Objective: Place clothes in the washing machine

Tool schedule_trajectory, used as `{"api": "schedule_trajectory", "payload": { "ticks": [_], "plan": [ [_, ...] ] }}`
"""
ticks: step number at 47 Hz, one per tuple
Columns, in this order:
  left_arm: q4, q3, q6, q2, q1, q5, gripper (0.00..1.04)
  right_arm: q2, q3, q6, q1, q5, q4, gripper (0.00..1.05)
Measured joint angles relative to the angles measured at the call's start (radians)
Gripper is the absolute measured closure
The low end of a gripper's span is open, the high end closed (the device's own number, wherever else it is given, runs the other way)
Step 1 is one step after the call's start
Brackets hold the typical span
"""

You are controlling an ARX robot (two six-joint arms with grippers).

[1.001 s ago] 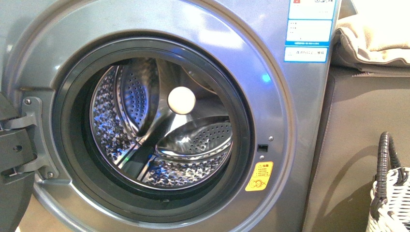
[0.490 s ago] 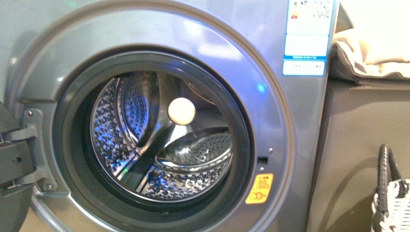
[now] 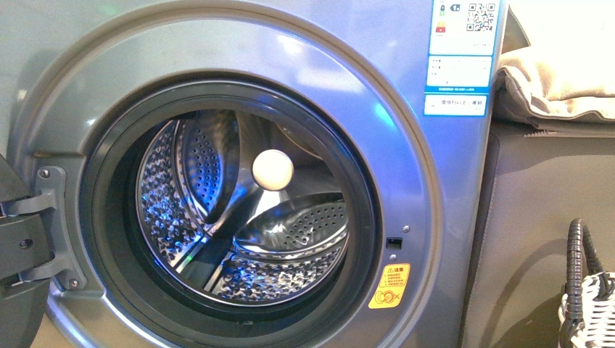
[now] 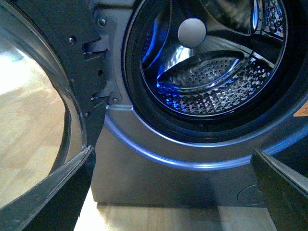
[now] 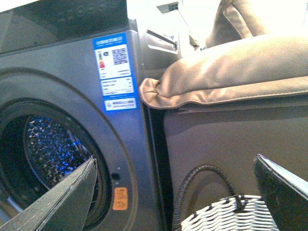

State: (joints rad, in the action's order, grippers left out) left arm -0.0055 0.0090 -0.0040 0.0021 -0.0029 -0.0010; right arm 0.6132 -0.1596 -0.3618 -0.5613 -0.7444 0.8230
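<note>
The metallic-grey washing machine (image 3: 413, 167) fills the left and centre of the front view, its dark-rimmed porthole (image 3: 101, 206) showing a shiny perforated drum (image 3: 163, 199) lit blue. Left gripper (image 4: 173, 151) and right gripper (image 5: 175, 158) both stand spread wide, holding nothing.

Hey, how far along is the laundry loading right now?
Done: the door of the washing machine stands open. In hand: nothing; left tool and right tool are open and empty. Left: the drum holds no clothes, none show in any view, so fetching and loading remain.
</note>
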Motion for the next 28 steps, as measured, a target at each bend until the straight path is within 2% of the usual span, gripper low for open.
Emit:
{"api": "schedule_trajectory", "payload": {
  "ticks": [5, 15, 22, 28],
  "plan": [
    [0.000, 0.000, 0.000, 0.000, 0.000, 0.000, 0.06, 0.143, -0.086, 0.033, -0.024, -0.002, -0.047, 0.08],
    [0.000, 0.000, 0.000, 0.000, 0.000, 0.000, 0.06, 0.360, -0.271, 0.132, -0.042, -0.002, -0.243, 0.08],
    [0.000, 0.000, 0.000, 0.000, 0.000, 0.000, 0.06, 0.550, -0.389, 0.244, -0.040, 0.083, -0.449, 0.08],
    [0.000, 0.000, 0.000, 0.000, 0.000, 0.000, 0.06, 0.731, -0.417, 0.330, -0.039, 0.169, -0.504, 0.08]
  ]
}}
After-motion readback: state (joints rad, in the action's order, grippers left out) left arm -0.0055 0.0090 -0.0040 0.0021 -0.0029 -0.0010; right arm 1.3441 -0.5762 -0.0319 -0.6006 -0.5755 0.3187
